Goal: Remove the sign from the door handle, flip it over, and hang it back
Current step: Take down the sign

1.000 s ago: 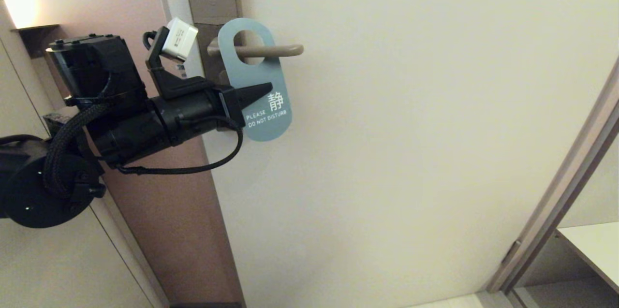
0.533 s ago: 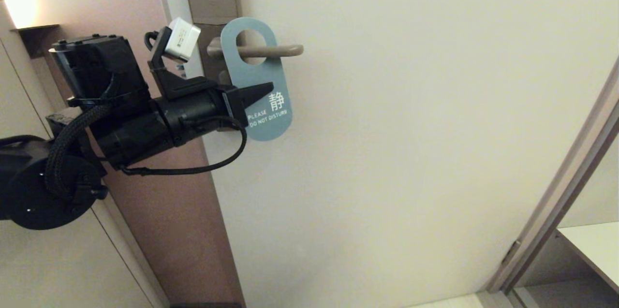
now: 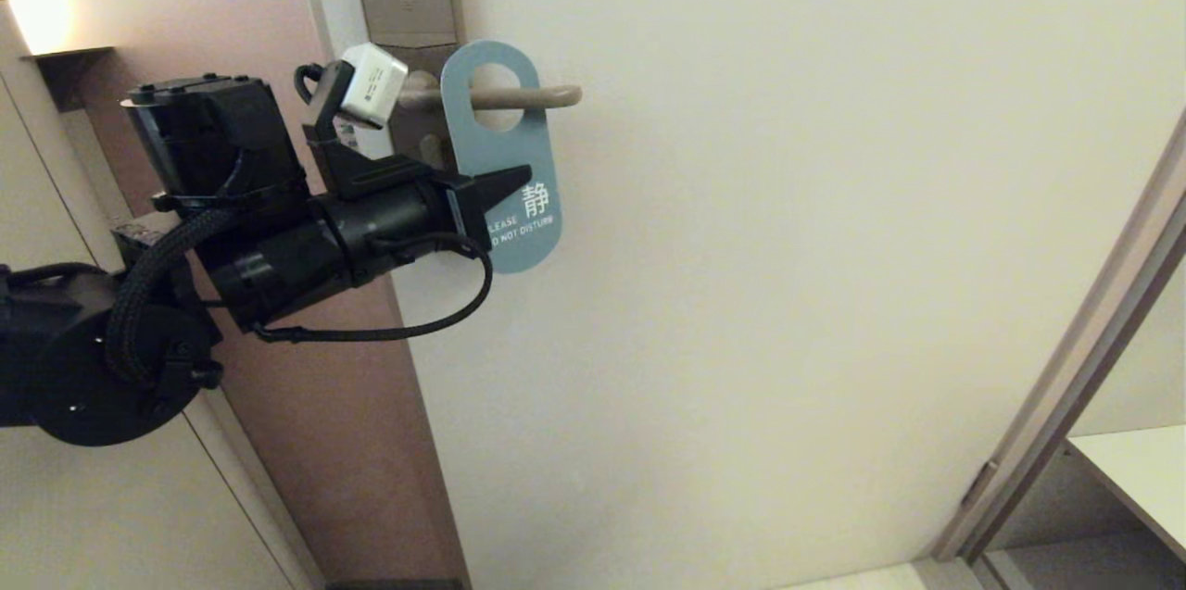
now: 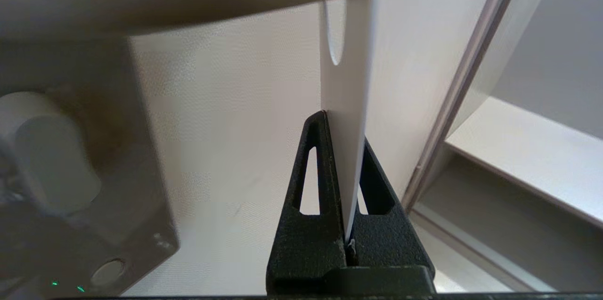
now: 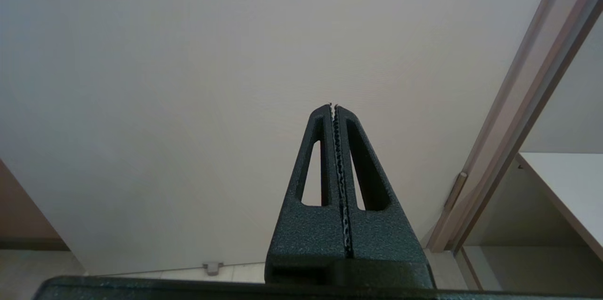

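The left gripper [image 3: 508, 184] is pinching the lower left edge of the blue "DO NOT DISTURB" sign [image 3: 505, 159], its fingers [image 4: 314, 168] pressing on both faces of the thin card. The sign is hanging by its oval hole on the door handle [image 3: 537, 95], roughly midway along the lever, against the pale door [image 3: 788, 247]. The right gripper [image 5: 334, 108] is idling apart from the work, facing the door with its fingers pressed together on nothing.
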Available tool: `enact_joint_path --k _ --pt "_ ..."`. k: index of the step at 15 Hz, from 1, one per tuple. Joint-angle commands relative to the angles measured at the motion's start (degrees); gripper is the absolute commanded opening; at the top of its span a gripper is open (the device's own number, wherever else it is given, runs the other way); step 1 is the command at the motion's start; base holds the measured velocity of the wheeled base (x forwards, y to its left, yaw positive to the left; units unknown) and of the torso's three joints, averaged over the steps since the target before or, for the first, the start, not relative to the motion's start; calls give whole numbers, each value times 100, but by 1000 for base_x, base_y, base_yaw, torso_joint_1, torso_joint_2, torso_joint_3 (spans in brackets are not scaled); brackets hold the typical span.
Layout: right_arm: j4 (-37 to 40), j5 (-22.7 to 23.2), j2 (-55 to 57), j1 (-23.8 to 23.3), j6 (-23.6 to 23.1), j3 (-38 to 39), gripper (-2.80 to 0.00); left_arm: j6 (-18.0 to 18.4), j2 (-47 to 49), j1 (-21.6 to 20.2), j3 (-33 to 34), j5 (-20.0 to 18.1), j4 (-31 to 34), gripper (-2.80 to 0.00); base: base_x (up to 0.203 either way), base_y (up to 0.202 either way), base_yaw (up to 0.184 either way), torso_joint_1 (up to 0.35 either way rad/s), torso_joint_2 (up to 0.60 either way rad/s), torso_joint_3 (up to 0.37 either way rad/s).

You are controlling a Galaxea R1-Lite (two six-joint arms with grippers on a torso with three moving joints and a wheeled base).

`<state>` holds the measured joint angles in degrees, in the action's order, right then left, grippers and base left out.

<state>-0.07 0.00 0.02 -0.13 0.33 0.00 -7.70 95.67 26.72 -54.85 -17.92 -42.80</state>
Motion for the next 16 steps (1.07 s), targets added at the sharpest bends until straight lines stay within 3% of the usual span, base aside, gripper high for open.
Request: enact_joint_path --k 1,10,16 --pt "-1 0 -2 5 2 0 -280 23 4 51 0 42 -27 -280 0 0 0 0 0 0" --pt "-1 0 -2 4 2 0 -280 58 200 52 -324 582 40 -280 0 0 0 0 0 0" --pt "-1 0 -2 -4 2 0 -280 58 303 149 -483 615 105 -280 0 0 0 0 0 0"
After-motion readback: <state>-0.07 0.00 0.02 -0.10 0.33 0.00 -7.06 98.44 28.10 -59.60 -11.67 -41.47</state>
